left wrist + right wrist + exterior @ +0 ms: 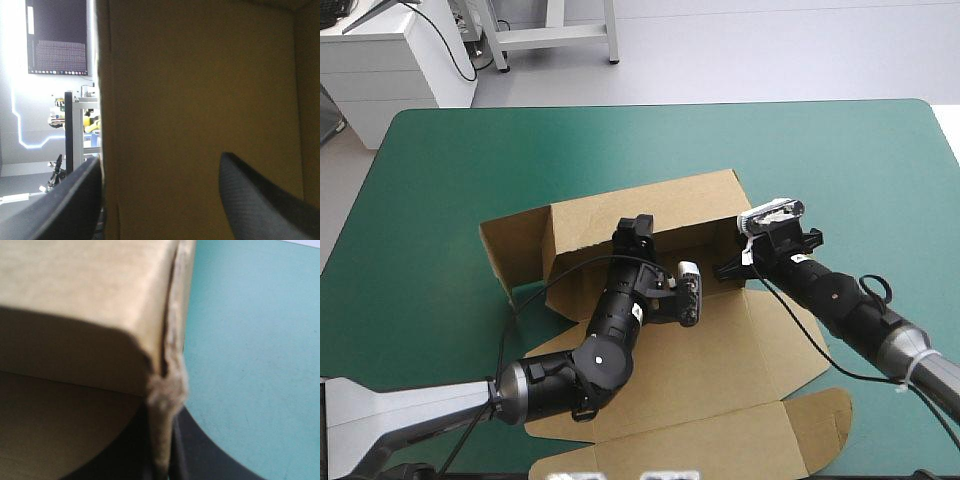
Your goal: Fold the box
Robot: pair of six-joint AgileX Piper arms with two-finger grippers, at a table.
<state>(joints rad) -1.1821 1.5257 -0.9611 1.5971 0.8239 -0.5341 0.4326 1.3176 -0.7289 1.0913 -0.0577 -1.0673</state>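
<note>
Only the high view takes in the whole box (720, 350). It is one brown sheet in the middle of the teal-green counter (440, 160). Its far wall is raised, a side flap splays outward beyond the left gripper (638, 230), and the lid panels lie flat under both arms. From there neither gripper's hold can be read; the wrist views settle that.

In the left wrist view the left gripper is spread wide, its two black fingers (75, 205) well apart. A raised wall of the box stands just ahead and fills the gap between them. The board's upright edge is just beside one finger, which is outside the wall, while the other finger is in front of the wall's brown face. Whether either finger touches the board cannot be told.

In the right wrist view the right gripper (728, 268) is all but closed, pinching the box. A thin upright wall runs down between its two black fingers (200, 465), with a frayed corner of board just ahead of the fingertips. To one side of this gripper is the box's shadowed inside, to the other the bare counter. The high view places this gripper at the box's right end, where the far wall meets the side.

In all: one box, two grippers, four fingers.
</note>
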